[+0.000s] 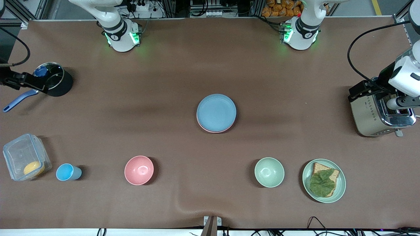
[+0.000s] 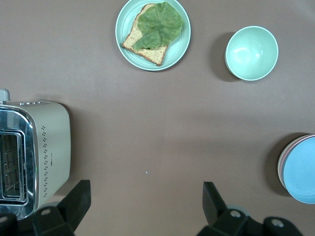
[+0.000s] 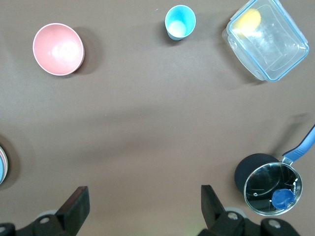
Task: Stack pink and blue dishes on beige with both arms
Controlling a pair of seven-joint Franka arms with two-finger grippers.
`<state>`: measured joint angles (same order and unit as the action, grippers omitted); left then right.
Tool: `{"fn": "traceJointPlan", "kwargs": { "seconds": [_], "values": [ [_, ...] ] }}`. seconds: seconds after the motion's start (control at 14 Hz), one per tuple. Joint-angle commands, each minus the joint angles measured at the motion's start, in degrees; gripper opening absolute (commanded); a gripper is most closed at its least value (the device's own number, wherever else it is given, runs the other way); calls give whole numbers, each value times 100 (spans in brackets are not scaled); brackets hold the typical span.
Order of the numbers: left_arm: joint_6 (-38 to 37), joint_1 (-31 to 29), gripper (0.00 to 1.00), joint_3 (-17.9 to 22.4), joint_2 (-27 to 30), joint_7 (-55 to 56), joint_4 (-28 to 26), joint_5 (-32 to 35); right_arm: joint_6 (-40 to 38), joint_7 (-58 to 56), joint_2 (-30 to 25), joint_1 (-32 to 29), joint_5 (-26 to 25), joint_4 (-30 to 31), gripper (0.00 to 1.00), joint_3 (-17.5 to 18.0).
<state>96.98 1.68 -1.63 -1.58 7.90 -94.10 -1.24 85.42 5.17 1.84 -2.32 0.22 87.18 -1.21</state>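
Note:
The light blue plate (image 1: 216, 112) lies on top of a stack at the table's middle. The pink plate (image 1: 206, 129) shows only as a thin rim under it. The stack also appears in the left wrist view, with the blue plate (image 2: 302, 169) over the pink rim (image 2: 281, 164). The beige plate is hidden. My left gripper (image 2: 146, 196) hangs open and holds nothing, over bare table beside the toaster. My right gripper (image 3: 143, 199) is likewise open with nothing in it, over bare table beside the pot. My left arm waits at its end of the table, while my right arm is moving at the other.
A toaster (image 1: 377, 114) stands at the left arm's end. Nearer the front camera are a green plate (image 1: 341, 178) with toast and a leaf, a green bowl (image 1: 269, 172), a pink bowl (image 1: 139, 170), a blue cup (image 1: 67, 172) and a clear container (image 1: 23, 157). A lidded pot (image 1: 52, 78) sits at the right arm's end.

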Motion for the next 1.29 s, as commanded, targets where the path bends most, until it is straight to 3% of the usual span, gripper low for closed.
{"fn": "traceJointPlan", "kwargs": {
  "seconds": [0.0,1.21],
  "values": [
    [-65,-9,100,31,-18,-70,85,0,-61,19,79,38,-110,-52,100,50],
    [-65,34,100,31,-27,-70,85,1,18,55,123,223,-119,-52,100,-29]
  ]
}}
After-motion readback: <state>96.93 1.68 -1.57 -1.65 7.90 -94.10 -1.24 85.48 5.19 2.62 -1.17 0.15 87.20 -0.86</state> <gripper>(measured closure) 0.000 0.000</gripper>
